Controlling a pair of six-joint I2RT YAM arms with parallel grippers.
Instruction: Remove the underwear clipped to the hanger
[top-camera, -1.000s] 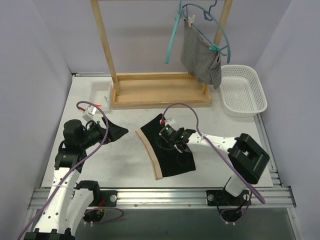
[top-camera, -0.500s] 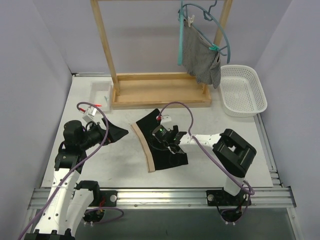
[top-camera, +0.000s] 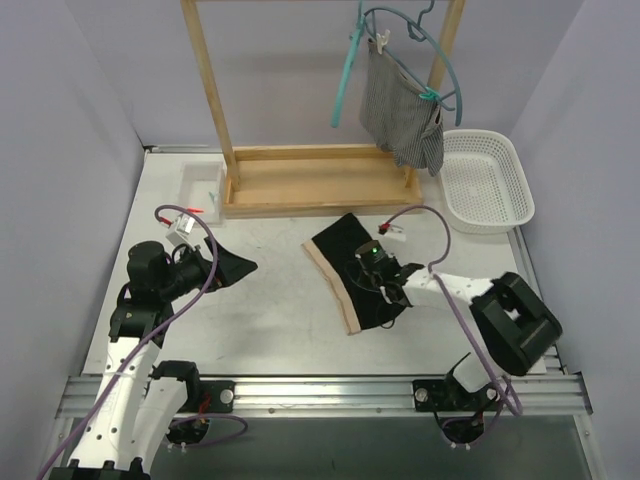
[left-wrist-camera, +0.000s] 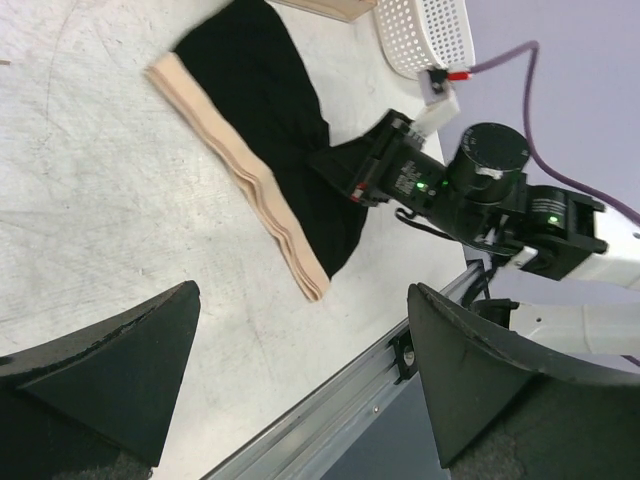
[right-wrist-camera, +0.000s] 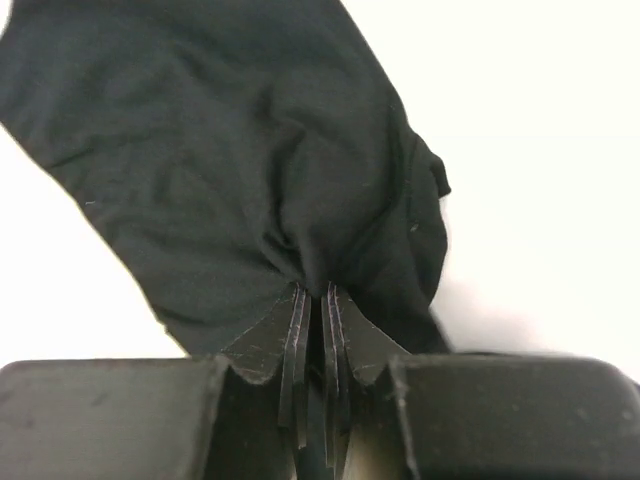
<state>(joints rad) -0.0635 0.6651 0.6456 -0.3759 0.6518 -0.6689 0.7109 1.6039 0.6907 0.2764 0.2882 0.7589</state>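
Grey worktop, top view: grey striped pair clipped on teal hanger at rear rack, not yet freed. Black pair lies mid-worktop under right gripper. Left wrist: left fingers spread wide, empty, prob. on standby. Right wrist: right fingers pinched onto black pair, likely to drag it toward basket.

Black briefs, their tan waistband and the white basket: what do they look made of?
Black briefs: soft matte knit cloth, possibly cotton; it bunches into folds where the right hand pinches it.
Tan waistband: likely elastic, shown by its stacked ribbed edge.
White basket: rigid plastic, going by its moulded lattice of holes.
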